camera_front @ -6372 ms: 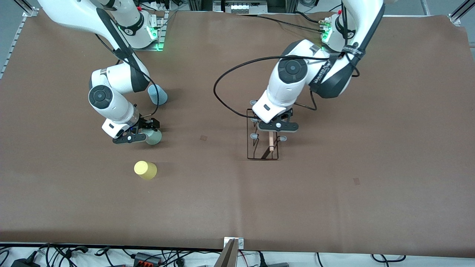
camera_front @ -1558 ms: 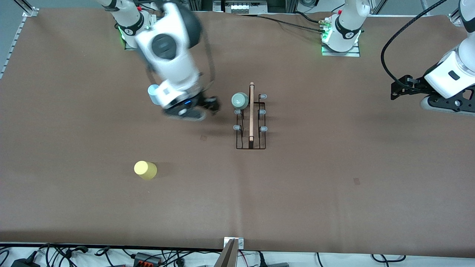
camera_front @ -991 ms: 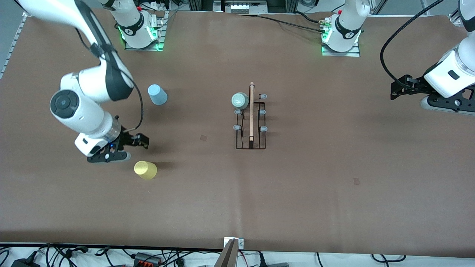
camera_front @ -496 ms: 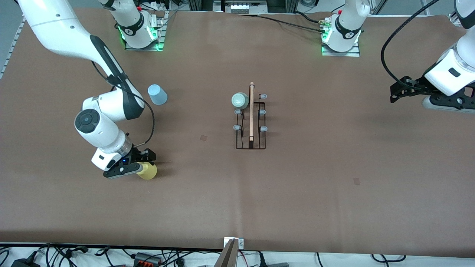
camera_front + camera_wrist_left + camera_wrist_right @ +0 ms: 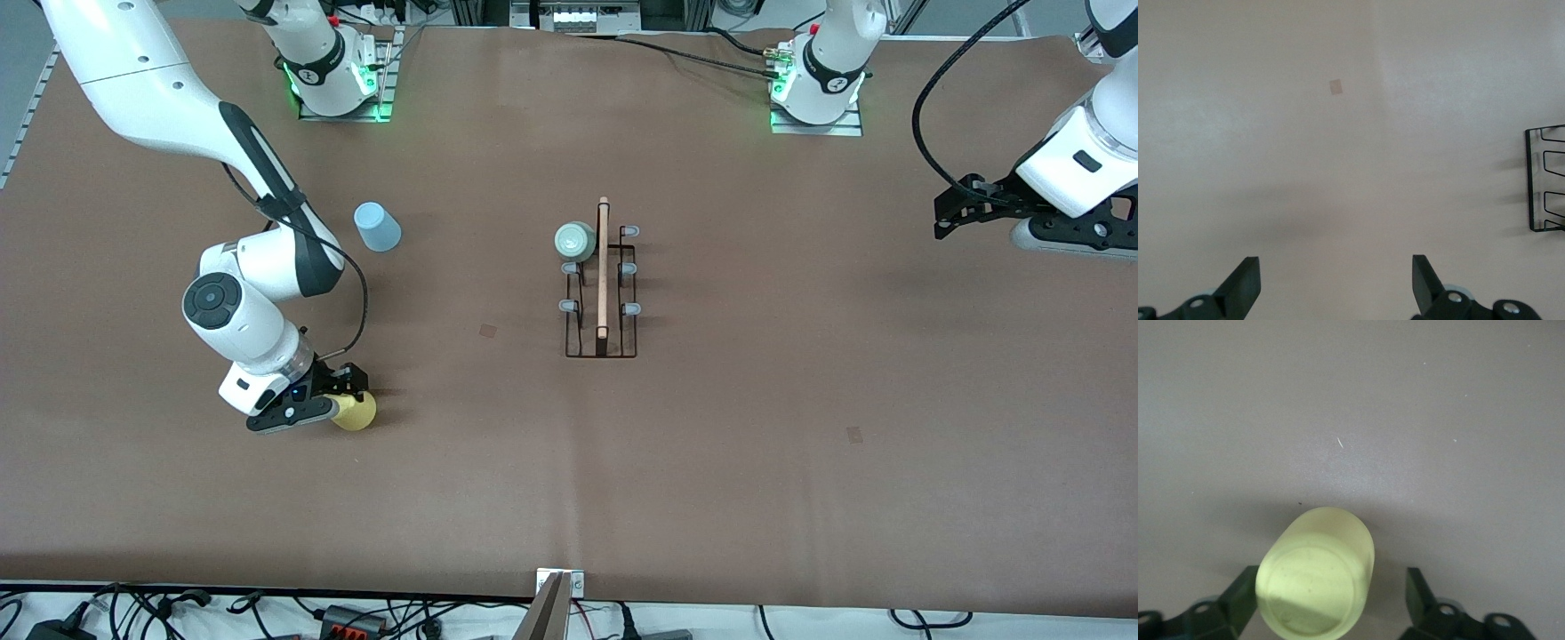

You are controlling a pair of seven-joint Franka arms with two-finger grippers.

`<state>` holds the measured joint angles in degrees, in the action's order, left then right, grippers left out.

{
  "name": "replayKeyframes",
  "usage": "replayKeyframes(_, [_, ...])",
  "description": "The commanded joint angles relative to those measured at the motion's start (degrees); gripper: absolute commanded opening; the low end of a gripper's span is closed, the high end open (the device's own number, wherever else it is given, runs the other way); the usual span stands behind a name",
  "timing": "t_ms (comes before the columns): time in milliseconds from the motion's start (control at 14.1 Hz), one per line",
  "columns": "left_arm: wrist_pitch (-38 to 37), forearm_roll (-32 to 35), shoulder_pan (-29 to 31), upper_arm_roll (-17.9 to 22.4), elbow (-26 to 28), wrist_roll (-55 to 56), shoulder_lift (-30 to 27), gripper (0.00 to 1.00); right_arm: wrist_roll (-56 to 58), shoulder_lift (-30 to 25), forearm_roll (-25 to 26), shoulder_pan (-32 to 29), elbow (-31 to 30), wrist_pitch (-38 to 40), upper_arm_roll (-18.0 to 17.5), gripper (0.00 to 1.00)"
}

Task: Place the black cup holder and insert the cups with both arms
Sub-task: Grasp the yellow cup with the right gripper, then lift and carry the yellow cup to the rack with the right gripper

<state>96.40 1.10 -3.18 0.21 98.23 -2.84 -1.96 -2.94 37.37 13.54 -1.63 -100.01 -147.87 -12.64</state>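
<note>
The black cup holder (image 5: pixel 602 355) stands mid-table, its wooden rod on top. The grey-green cup (image 5: pixel 575 240) sits upside down on one of its pegs, on the side toward the right arm's end. The yellow cup (image 5: pixel 359 412) stands upside down on the table nearer to the camera. My right gripper (image 5: pixel 313 411) is low over it and open, its fingers on either side of the yellow cup (image 5: pixel 1317 580). The light blue cup (image 5: pixel 377 227) stands upside down near the right arm's base. My left gripper (image 5: pixel 1062 238) waits open and empty at its end of the table.
The left wrist view shows bare brown table under the left gripper (image 5: pixel 1335 287), a small tape mark (image 5: pixel 1335 87) and one end of the holder (image 5: pixel 1545 180). Another tape mark (image 5: pixel 488 330) lies between the yellow cup and the holder.
The right gripper left the grey-green cup on the holder, swung over to the yellow cup and came down around it. The left arm has moved from the holder to its end of the table.
</note>
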Motion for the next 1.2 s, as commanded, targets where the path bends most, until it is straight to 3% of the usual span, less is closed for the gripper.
replayKeyframes(0, [-0.33, -0.66, -0.69, 0.76, 1.09, 0.20, -1.29, 1.00, 0.57, 0.43, 0.44, 0.67, 0.96, -0.40, 0.33, 0.49])
replayKeyframes(71, [-0.33, -0.74, -0.69, 0.76, 1.09, 0.20, -1.29, 1.00, 0.31, 0.08, 0.09, 0.67, 0.96, -0.06, 0.33, 0.32])
replayKeyframes(142, [-0.33, -0.74, -0.69, 0.76, 1.09, 0.20, -1.29, 1.00, 0.30, -0.27, -0.17, 0.67, 0.96, 0.21, 0.25, 0.23])
replayKeyframes(283, [-0.33, -0.74, -0.69, 0.76, 1.09, 0.20, -1.29, 1.00, 0.13, -2.63, -0.53, 1.10, 1.22, 4.23, 0.16, 0.14])
replayKeyframes(425, [-0.42, -0.74, -0.69, 0.76, 1.09, 0.20, -1.29, 1.00, -3.01, -7.54, -2.62, 3.03, 1.31, 11.60, 0.16, 0.14])
replayKeyframes(637, [-0.51, -0.74, -0.69, 0.85, 1.09, 0.20, -1.29, 1.00, -12.14, -14.49, -10.43, 7.68, 1.49, 22.51, -0.46, 0.14])
replayKeyframes(779, [-0.42, -0.74, -0.69, 0.85, 1.09, 0.20, -1.29, 1.00, -20.48, -17.31, -12.65, 12.85, 1.49, 24.38, -0.80, 0.14])
replayKeyframes(1133, [-0.42, -0.66, -0.69, 0.85, 1.09, 0.20, -1.29, 1.00, -45.55, -14.70, -11.95, 27.01, 7.89, 23.95, -0.90, 0.14])
